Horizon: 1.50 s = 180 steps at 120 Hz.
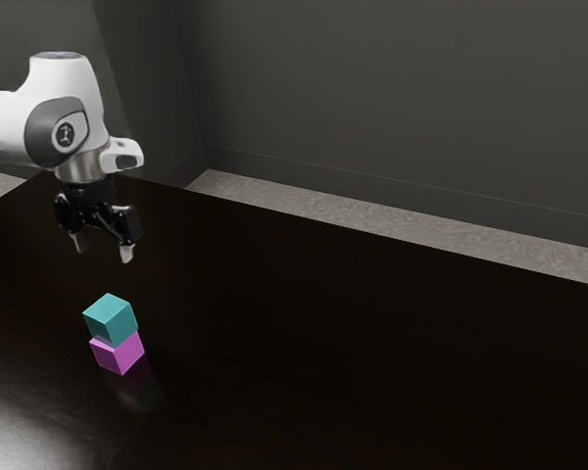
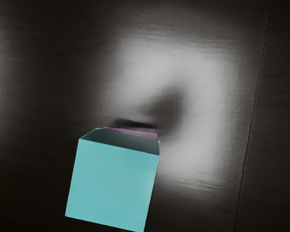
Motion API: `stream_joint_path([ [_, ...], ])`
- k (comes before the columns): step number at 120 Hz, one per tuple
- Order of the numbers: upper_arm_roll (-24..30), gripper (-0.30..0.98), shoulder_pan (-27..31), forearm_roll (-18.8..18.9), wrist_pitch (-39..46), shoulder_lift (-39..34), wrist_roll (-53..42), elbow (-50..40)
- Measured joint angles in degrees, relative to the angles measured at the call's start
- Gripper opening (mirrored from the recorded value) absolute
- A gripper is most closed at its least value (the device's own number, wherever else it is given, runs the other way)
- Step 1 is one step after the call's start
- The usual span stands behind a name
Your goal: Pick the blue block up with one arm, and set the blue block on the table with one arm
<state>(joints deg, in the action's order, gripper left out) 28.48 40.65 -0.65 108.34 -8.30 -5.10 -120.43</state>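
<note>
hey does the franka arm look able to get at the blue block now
Likely yes: the open tool hangs above the blue block, nothing between them, and the pink block is underneath.

The background is formed by plain dark grey walls (image 1: 392, 88), met in a corner toward the exterior view's left. Their foot is edged by a baseboard (image 1: 402, 191) in a similar grey, topped by a thin line. Beyond the worktop (image 1: 372, 333), a strip of mottled grey-beige floor (image 1: 451, 232) is seen. The worktop is finished in a glossy, near-black brown, crossed in the wrist view by a fine straight seam (image 2: 252, 116). Light is thrown back from its surface as a pale, soft-edged glare (image 2: 208, 82), with faint grain revealed there.
</note>
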Motion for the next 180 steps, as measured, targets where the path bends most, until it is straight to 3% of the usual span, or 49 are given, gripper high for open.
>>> stream_joint_path([
  [26, -0.08, 0.69, 3.41, -0.04, 7.69, 0.26, -1.92, -5.89],
  [54, -0.18, 0.69, 5.16, 0.1, 14.83, 0.98, -13.98, -8.86],
  [94, 0.16, 0.69, 5.61, -0.07, 18.54, 1.65, -27.01, -12.2],
  [180, 0.96, 0.69, 5.14, -2.86, 22.57, 2.41, -29.96, -15.92],
])
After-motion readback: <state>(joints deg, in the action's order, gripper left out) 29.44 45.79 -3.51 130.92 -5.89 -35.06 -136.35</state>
